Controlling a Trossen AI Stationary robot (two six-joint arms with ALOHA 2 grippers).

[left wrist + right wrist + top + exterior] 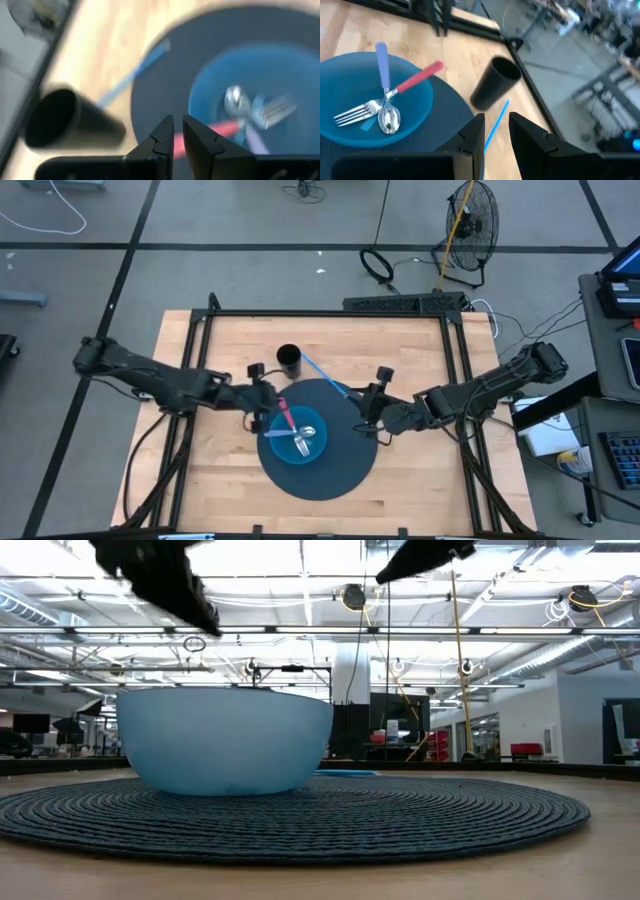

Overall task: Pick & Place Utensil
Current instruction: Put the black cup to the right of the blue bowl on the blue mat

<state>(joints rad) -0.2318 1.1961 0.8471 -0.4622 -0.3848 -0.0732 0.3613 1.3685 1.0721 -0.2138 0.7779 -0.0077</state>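
Scene: a light blue bowl (285, 452) sits on a round dark mat (340, 470) on a wooden table. A red-handled fork (415, 80) and a purple-handled spoon (382, 65) already lie crossed inside the bowl.
Utensil to move: a slim pale blue utensil (325, 377) lies flat outside the bowl, on its far side, between the bowl and a black cup (289, 360).
Long axis: it runs on a diagonal, one end just beside the cup and the other resting on the mat near the bowl's right side. You cannot tell which end is the head.
Right gripper (495, 120): it hovers to the right of the bowl, over the mat-side end of the blue utensil. Its fingers are spread, and the utensil shows in the gap, not pinched.
Left gripper (177, 122): it is moving fast above the bowl's left rim, fingers nearly pressed together, with nothing between them.
Step in hand: judged as the grasp of the blue utensil by the right arm.
Doing it well: keep your fingers square across the diagonal shaft so they straddle it. Lower until the tips almost touch the mat before closing, and lift straight up so the far end clears the cup.
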